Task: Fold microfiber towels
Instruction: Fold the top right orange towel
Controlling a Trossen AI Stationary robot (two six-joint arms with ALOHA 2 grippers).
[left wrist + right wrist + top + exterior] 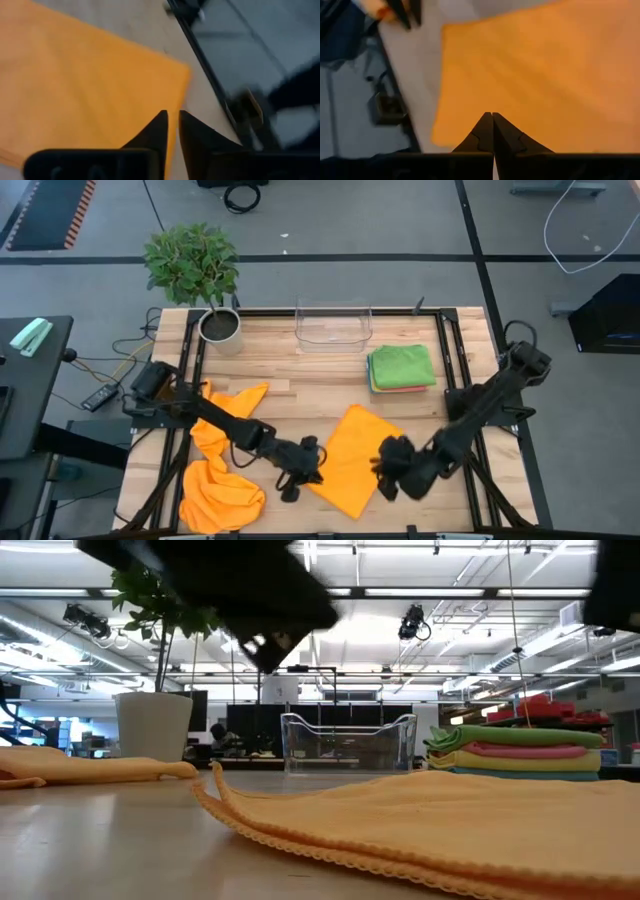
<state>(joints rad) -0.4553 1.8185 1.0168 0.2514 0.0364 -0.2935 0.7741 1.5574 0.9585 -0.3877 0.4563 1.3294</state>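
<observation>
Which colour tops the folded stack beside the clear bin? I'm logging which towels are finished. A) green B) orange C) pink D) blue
A: in the high view a green towel covers the stack by the clear bin; the low view shows yellow, pink and blue layers beneath it.

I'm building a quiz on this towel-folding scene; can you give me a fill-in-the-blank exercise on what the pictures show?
1. The topmost towel of the folded stack is coloured ____.
2. The towel lying flat between the left tool and the right tool is coloured ____.
3. The clear plastic bin holds ____ towels.
4. The potted plant stands at the table's far ____ corner in the high view.

Missing words: green; orange; no; left
</observation>
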